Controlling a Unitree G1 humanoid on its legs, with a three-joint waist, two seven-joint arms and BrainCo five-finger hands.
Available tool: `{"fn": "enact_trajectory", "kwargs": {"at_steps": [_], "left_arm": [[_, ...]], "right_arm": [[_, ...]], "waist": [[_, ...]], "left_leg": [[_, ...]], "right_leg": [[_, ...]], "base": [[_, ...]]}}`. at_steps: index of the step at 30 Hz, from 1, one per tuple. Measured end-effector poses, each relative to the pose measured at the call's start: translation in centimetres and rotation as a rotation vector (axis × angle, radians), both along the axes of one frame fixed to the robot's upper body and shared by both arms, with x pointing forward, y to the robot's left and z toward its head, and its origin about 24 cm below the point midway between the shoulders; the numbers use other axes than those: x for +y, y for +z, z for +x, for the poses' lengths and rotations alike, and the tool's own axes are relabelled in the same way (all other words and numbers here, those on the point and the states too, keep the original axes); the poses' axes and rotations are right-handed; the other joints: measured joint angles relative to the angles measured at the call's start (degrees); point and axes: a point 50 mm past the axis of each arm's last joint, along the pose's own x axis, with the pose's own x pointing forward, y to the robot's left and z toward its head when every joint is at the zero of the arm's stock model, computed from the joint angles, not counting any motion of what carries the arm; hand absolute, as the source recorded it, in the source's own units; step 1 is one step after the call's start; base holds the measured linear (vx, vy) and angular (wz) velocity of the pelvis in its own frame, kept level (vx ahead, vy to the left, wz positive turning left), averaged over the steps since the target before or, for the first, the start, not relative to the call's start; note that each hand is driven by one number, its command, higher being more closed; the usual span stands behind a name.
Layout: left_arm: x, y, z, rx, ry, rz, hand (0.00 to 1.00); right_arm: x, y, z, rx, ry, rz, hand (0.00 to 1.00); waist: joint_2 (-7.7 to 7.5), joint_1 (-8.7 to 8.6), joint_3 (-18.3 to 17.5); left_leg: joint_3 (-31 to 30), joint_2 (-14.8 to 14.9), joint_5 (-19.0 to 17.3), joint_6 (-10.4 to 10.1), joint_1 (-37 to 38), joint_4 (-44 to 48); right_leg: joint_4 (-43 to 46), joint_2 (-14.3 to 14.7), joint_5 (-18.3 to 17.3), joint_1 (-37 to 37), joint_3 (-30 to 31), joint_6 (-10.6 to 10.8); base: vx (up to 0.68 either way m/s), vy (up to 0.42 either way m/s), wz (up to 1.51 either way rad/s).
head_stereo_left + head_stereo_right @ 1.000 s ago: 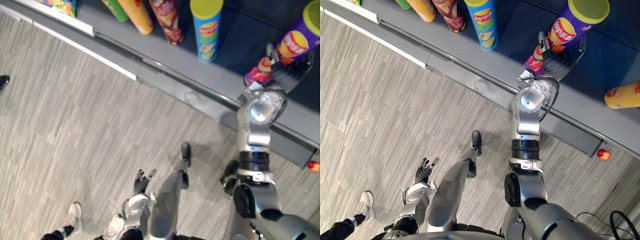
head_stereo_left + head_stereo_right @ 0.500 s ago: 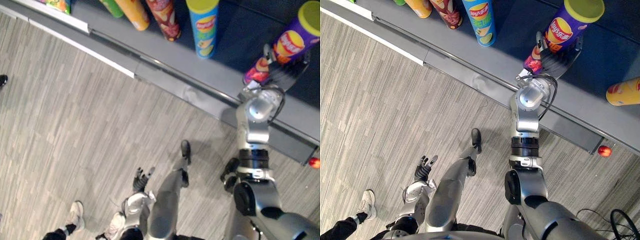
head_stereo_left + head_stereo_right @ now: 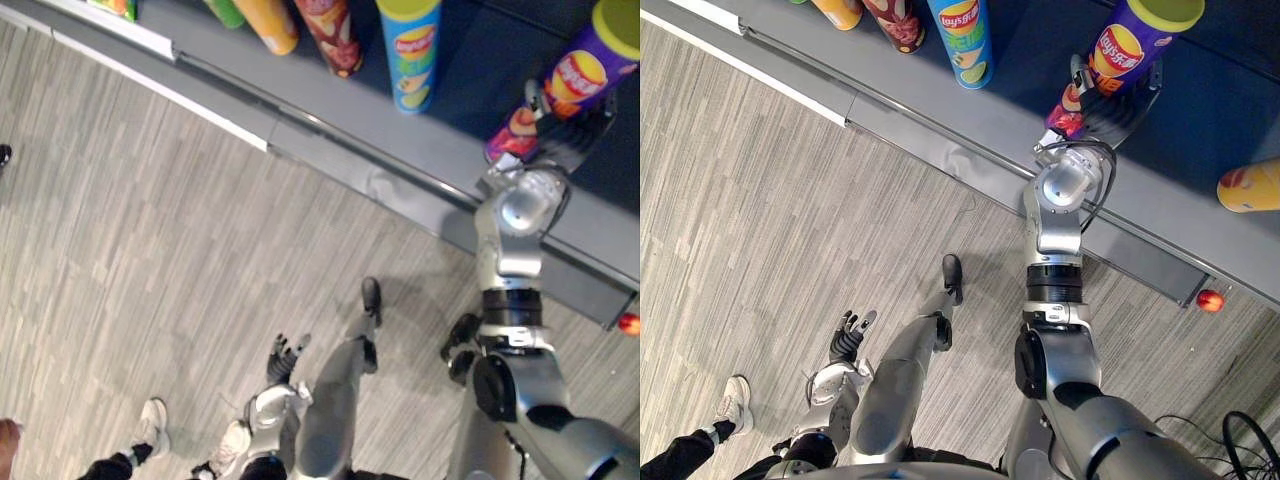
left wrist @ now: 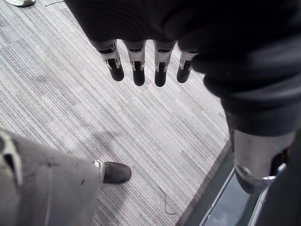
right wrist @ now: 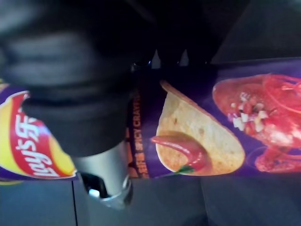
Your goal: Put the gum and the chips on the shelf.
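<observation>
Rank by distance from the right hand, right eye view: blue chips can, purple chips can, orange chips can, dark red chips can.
1. purple chips can: held in the right hand, fingers curled round it.
2. blue chips can: next along the shelf, to the robot's left.
3. dark red chips can: just beyond the blue one.
4. orange chips can: farthest left, at the view's top edge.

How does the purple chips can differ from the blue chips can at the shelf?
The purple can has the right hand curled round its lower part, while the blue can stands free with no hand on it. The purple can is further to the robot's right than the blue can. Both are tall tubes with yellow-green lids.
</observation>
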Motion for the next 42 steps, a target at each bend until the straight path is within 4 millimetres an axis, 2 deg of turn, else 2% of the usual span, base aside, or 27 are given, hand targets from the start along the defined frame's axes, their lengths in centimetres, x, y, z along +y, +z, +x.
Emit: {"fn": "enact_trajectory", "kwargs": {"at_steps": [2, 3, 8, 13, 18, 24, 28, 42], "left_arm": [[0.0, 0.0, 0.0, 0.0, 0.0, 0.0, 0.0], [0.0, 0.0, 0.0, 0.0, 0.0, 0.0, 0.0], [0.0, 0.0, 0.0, 0.0, 0.0, 0.0, 0.0], [0.0, 0.0, 0.0, 0.002, 0.0, -0.001, 0.0], [0.0, -0.2, -0.1, 0.009, 0.001, -0.002, 0.0], [0.3, -0.5, -0.4, 0.027, 0.01, 0.0, 0.0], [0.6, -0.5, -0.5, 0.03, 0.015, 0.007, 0.0], [0.7, -0.8, -0.7, 0.047, 0.018, 0.006, 0.0]], "right_arm": [[-0.1, 0.1, 0.2, 0.005, -0.003, -0.006, 1.0], [-0.1, 0.1, 0.2, 0.005, -0.003, -0.006, 0.0], [0.0, -0.1, 0.3, 0.013, 0.002, -0.009, 0.0], [0.2, -1.4, 0.6, 0.067, 0.01, -0.016, 0.0], [0.6, -3.6, 0.5, 0.128, 0.03, -0.03, 0.0], [1.9, -5.8, 0.4, 0.194, 0.086, -0.062, 0.0], [1.6, -7.0, 0.2, 0.228, 0.086, -0.067, 0.0], [2.2, -9.7, 0.1, 0.312, 0.12, -0.021, 0.0]], "waist": [[0.0, 0.01, 0.0], [0.0, 0.01, 0.0], [-0.09, -0.01, 0.0], [-0.25, -0.03, -0.1], [-1.64, -0.25, -0.8], [-2.83, -1.41, -1.3], [-3.74, -1.51, -1.8], [-4.01, -1.56, -2.0]], "left_leg": [[0.0, 0.0, -0.1, -0.2, 0.0, 0.0], [0.0, 0.0, -0.2, -0.2, -0.1, 0.0], [0.5, 0.1, -0.1, -0.1, -0.8, 0.2], [1.0, 0.4, 0.1, 0.1, -0.8, 1.0], [1.2, 1.1, -0.3, -0.1, -0.8, 2.1], [1.6, 2.4, -1.7, -0.4, 0.7, 4.2], [1.9, 3.1, -1.7, -0.4, 1.3, 4.2], [2.7, 4.3, -2.3, -0.8, 4.0, 5.1]], "right_leg": [[0.0, 0.0, 0.0, 0.0, 0.0, 0.0], [0.0, 0.0, 0.0, -0.1, 0.0, 0.0], [0.0, 0.0, 0.0, -0.9, 0.2, 0.0], [0.1, 0.1, 0.0, -0.8, 0.5, 0.0], [0.0, 0.7, 0.0, -0.4, 0.8, -0.1], [-1.1, 1.9, 0.1, 1.8, 1.2, -0.2], [-1.5, 2.5, 0.3, 2.3, 1.2, -0.4], [-2.3, 3.8, 0.4, 5.1, 1.8, -0.5]], "base": [[0.01, -0.046, 0.0], [0.01, -0.039, -0.01], [0.01, -0.041, -0.02], [0.03, -0.049, -0.03], [0.01, -0.052, -0.04], [0.0, -0.052, -0.1], [0.02, -0.054, -0.08], [0.04, -0.045, -0.05]]}}
